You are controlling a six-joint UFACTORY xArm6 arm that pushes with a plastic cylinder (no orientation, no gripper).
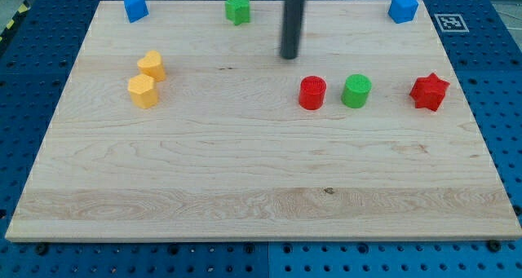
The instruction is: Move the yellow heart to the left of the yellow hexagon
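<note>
Wood fills the near part of the counter (245,196), with no blocks on it. Farther back, two yellow blocks sit touching at the view's left. Their shapes are hard to make out. I think the upper one is the yellow heart (152,65) and the lower one is the yellow hexagon (142,91). The heart sits just above the hexagon and a bit to its right, so the job does not look done. It has yet to go round to the hexagon's left side. My tip (289,56) is well apart from both, near the view's top middle. This tool is only a rod, with nothing to open or close, and it touches no block.
</note>
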